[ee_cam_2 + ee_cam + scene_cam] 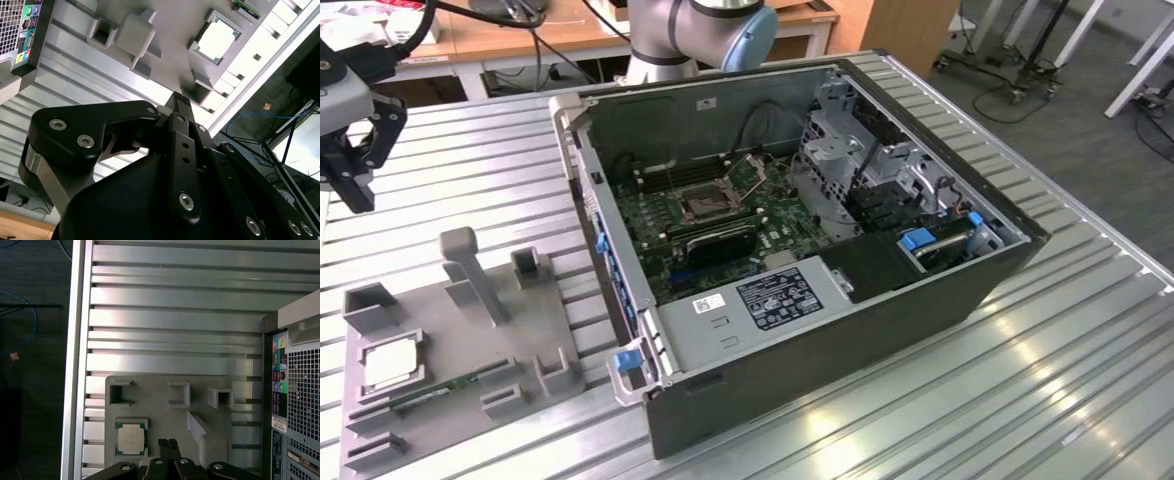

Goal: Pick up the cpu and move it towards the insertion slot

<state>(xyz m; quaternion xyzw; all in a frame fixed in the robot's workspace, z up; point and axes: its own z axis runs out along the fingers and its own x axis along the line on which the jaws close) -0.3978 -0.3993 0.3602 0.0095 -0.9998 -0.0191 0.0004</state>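
Your black end effector hangs at the upper left of the exterior view, above the ribbed aluminium bench and well apart from the open dark grey computer case. In both wrist views its two fingers are pressed together with no gap between them, and they grip nothing.

The cpu, a small flat square chip with a silvery-white metal top, lies in a square pocket of the flat grey fixture plate at the lower left of the exterior view, untouched. A long thin green memory stick lies on the same plate, just beside it.

The insertion slot, a square dark socket with a silvery metal frame, sits on the green motherboard inside the case, above the centre of that view and well apart from the cpu.
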